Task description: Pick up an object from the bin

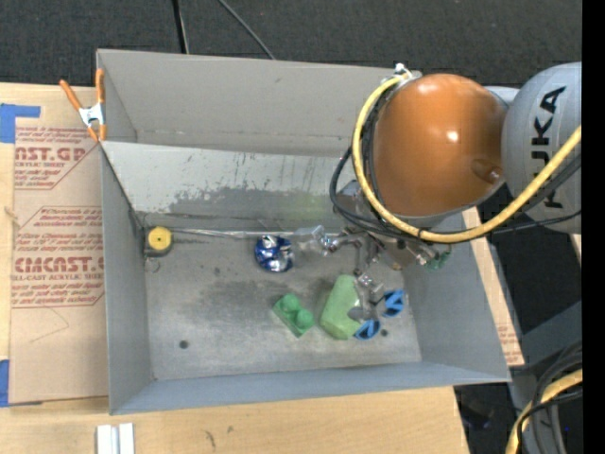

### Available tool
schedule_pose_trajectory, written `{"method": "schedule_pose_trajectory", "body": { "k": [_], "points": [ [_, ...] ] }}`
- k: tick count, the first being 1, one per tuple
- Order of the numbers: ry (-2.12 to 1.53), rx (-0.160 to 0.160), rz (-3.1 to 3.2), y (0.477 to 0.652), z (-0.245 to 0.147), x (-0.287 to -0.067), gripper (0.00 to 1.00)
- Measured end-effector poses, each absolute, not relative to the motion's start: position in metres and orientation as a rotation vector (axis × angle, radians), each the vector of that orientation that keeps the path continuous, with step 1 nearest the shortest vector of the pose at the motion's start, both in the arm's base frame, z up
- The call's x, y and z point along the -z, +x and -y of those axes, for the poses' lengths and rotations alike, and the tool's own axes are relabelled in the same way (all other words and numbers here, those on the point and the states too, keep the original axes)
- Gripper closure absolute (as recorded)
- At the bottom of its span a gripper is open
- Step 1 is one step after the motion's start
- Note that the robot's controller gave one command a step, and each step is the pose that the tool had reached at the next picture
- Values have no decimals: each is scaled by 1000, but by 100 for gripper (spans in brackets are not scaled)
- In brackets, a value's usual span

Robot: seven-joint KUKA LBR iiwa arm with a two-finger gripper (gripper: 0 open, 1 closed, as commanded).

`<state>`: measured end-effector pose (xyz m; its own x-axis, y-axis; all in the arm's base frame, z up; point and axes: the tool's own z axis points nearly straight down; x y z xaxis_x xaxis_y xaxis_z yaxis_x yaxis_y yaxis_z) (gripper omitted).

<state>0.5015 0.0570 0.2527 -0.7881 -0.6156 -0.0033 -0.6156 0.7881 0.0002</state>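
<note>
- The pale green block (338, 308) lies on the bin floor in the near right part, standing slightly tilted, with its upper end leaning to the right.
- The hand (367, 282) hangs just above and to the right of that block's upper end. Whether it touches the block cannot be told.
- Whether the hand is released or clenched cannot be told either, as its metal parts are tangled together under the wrist; nothing is clearly gripped in it.
- A blue ring-shaped piece (392, 301) lies just right of the block, close under the hand.
- A second blue piece (367, 329) lies against the block's near right corner, and seems to touch it.
- A darker green piece (294, 315), small and knobbly, lies just left of the block with a narrow gap between them.
- A blue-and-white ball (273, 253) rests farther back and to the left, apart from the green things.
- The silvery clear tip of one of the hand's fingers is to the right of the ball, near the foot of the far wall.
- A yellow disc (158, 239) sits well apart from all of these, at the far left of the floor against the left wall.
- The grey bin (236, 102) has sloping walls and a scuffed floor.
- A rounded orange cover (435, 145) sits on the wrist above the hand, with a yellow cable (361, 140) looped round it.
- The arm (544, 140) reaches in from the right over the bin's right wall.
</note>
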Motion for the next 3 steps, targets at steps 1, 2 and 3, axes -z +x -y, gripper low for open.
{"method": "schedule_pose_trajectory", "body": {
  "k": [1,2,3],
  "points": [
    [-836,-4,-3035,494,-57,-151,0],
    [-796,-4,-3042,541,-56,-75,0],
    [-795,-3,-3037,542,-57,-80,100]
  ]
}}
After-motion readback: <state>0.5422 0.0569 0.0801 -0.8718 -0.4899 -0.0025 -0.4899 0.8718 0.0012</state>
